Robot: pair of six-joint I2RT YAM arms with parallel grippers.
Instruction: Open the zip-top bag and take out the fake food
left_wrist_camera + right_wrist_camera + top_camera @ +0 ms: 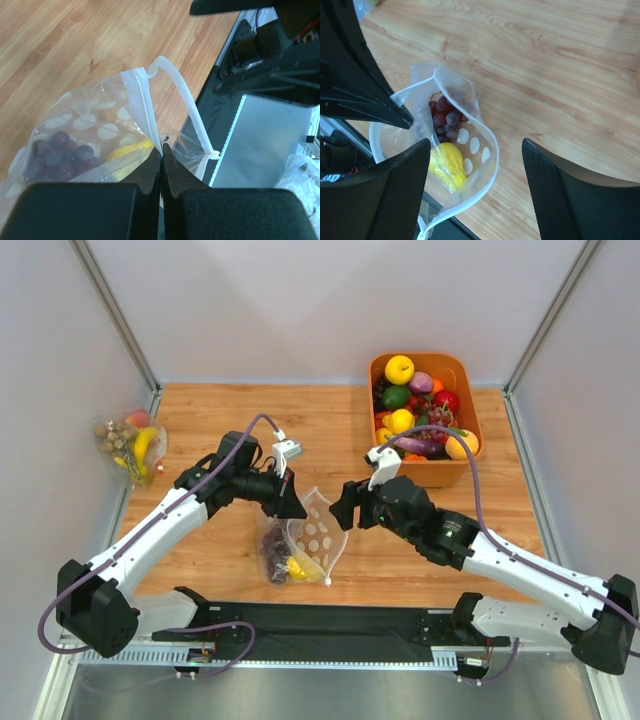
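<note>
clear, floppy, spotted zip-top bag [305, 540] is held up over the wood-grain table [220, 420]. left gripper [161, 150] clenches its white zip strip [142, 105]; right gripper [343, 512] hangs unclenched above. inside, knobbly purple grapes [445, 117] and a yellow fruit [447, 165], partly hidden.

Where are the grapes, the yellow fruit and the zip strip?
grapes [445, 117]: right wrist view, middle of bunch.
yellow fruit [447, 162]: right wrist view, its centre.
zip strip [144, 107]: left wrist view, its straight stretch.

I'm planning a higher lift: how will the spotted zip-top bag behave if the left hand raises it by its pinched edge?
Likely floppy: the zip-top bag creases and droops from the left hand. Probably bottom-heavy, since the grapes and yellow fruit lie bunched at its bottom, so it may swing. Its gaping mouth might spill them if tipped.
</note>
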